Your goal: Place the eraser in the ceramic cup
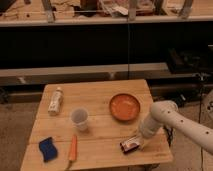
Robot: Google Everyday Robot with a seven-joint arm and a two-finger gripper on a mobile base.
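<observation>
The eraser (130, 144), a small black block with a white and red top, lies on the wooden table (100, 95) near its front right corner. The gripper (141, 143) at the end of the white arm (167, 117) is down at the eraser's right end, touching or almost touching it. The ceramic cup (79, 119), pale and handleless, stands upright left of centre, well left of the eraser and gripper.
An orange bowl (124, 106) sits just behind the gripper. A small bottle (55, 101) lies at the back left. A blue sponge-like pad (48, 148) and an orange carrot (73, 148) lie at the front left. Dark shelving stands behind the table.
</observation>
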